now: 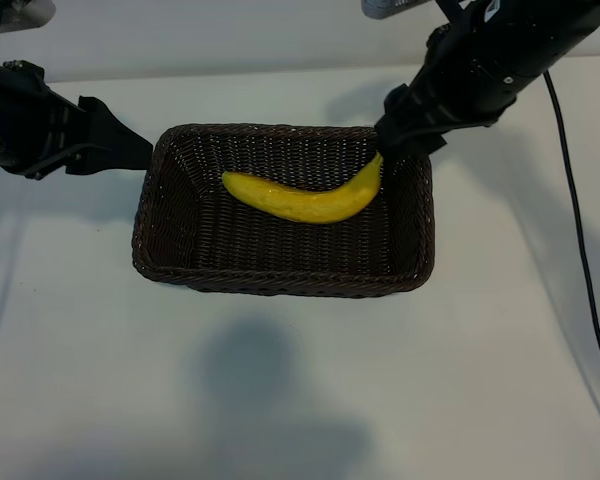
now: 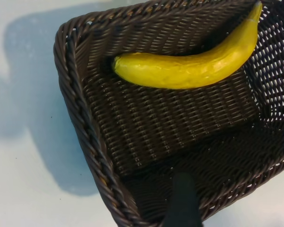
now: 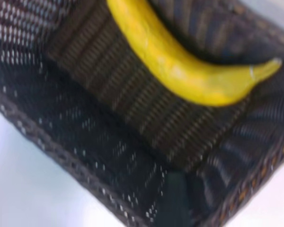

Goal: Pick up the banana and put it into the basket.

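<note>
Inside the basket (image 1: 170,262), toward twelve o'clock, your banana (image 1: 300,203) lies flat, delivered; the right tool (image 1: 398,140) hangs spread and empty above its stem.

Bright overhead light; soft shadows on table (image 1: 280,400); right wrist view blurred.
</note>
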You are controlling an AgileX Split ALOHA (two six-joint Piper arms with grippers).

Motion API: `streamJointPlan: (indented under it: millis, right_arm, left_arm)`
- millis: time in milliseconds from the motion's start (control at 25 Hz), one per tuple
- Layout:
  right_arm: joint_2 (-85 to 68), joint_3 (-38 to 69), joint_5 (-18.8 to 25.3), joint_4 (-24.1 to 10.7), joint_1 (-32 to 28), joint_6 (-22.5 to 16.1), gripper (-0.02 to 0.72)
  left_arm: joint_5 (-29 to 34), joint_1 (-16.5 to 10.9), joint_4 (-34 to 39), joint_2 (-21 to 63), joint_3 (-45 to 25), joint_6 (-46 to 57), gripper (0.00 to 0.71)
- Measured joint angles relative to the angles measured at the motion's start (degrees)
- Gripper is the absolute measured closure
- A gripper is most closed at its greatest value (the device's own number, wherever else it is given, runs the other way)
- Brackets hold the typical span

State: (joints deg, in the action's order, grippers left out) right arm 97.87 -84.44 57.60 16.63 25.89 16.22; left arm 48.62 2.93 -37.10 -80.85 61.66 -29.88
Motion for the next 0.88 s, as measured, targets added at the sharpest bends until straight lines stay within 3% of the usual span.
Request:
streamJointPlan:
  millis: [560, 880]
  right_arm:
    - [-1.88, 0.00, 2.29, -0.98, 0.00, -0.63, 0.098]
    - [-1.88, 0.00, 2.40, -5.16, 0.00, -4.04, 0.098]
  left_arm:
    - [0.00, 0.00, 0.00, 0.00, 0.00, 0.00, 0.125]
    - [0.00, 0.00, 0.00, 0.00, 0.00, 0.00, 0.125]
